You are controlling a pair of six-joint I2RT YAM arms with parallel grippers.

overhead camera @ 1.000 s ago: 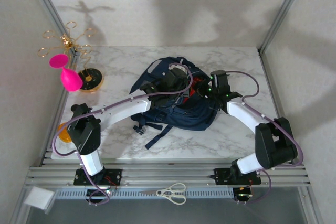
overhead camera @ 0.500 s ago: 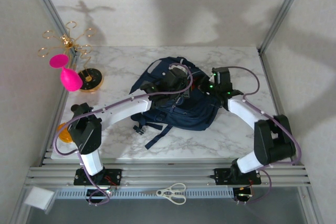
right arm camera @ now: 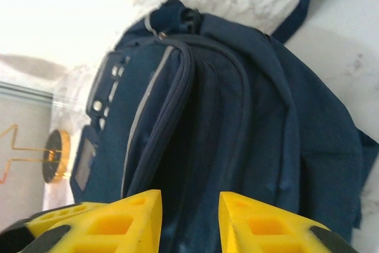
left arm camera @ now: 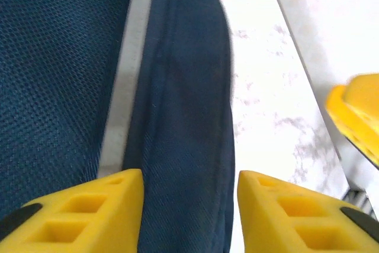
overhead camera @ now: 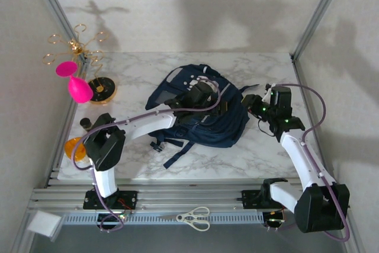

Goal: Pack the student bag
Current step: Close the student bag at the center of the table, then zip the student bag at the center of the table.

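- The student bag (overhead camera: pixel 228 127) lies slumped in the middle of the marble table (overhead camera: pixel 266 152). Its long axis runs roughly from 10 o'clock to 4 o'clock as seen from above, and its loose straps trail off toward 7 o'clock.
- The left gripper (left arm camera: pixel 189 205) is the nearer tool. It hangs over the bag's right-hand part, near the edge, nose down on the navy fabric, with a pale stripe running just inside its left-hand finger.
- Its yellow fingers (left arm camera: pixel 112 211) are spread well apart. Cloth shows in the gap beneath them, flat and not bunched, so I judge it pinches nothing. Whether the tips brush the fabric I cannot tell.
- The right gripper (right arm camera: pixel 189 217) stands off the bag's right-hand edge, over bare marble. From there the bag lies at about 9 o'clock, close by but apart.
- Its jaws are parted by a narrower gap with nothing between them. They look along the bag's side, where the zip lines curve over the top.
- To my eye, whatever comes next turns on the left arm, since it is already above the bag.
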